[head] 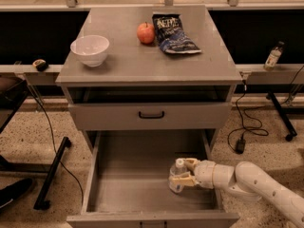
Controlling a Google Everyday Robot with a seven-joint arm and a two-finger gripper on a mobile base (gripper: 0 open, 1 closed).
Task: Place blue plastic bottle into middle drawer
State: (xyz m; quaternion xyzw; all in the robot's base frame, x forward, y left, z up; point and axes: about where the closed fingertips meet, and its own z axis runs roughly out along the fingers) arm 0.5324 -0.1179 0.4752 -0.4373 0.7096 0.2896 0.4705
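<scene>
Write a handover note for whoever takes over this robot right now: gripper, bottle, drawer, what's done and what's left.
Gripper: inside the open middle drawer, on its right side, opening round the blue plastic bottle.
Bottle: roughly upright, within the drawer walls; whether it rests on the drawer floor cannot be told.
Done: bottle is in the drawer.
Left: draw the arm out.

Only lettering in view: white brand word across top of chip bag [173, 34] on cabinet top [142, 63]. Looks like "KETTLE", first letter unclear. Smaller print below it unreadable. Label on clear bottle [177, 178]: pale, no legible text. Small bottle [272, 57] far right: pale label, too small to read. Gripper [185, 174] inside open lower drawer [123, 189], right side, fingers opening round clear bottle.
</scene>
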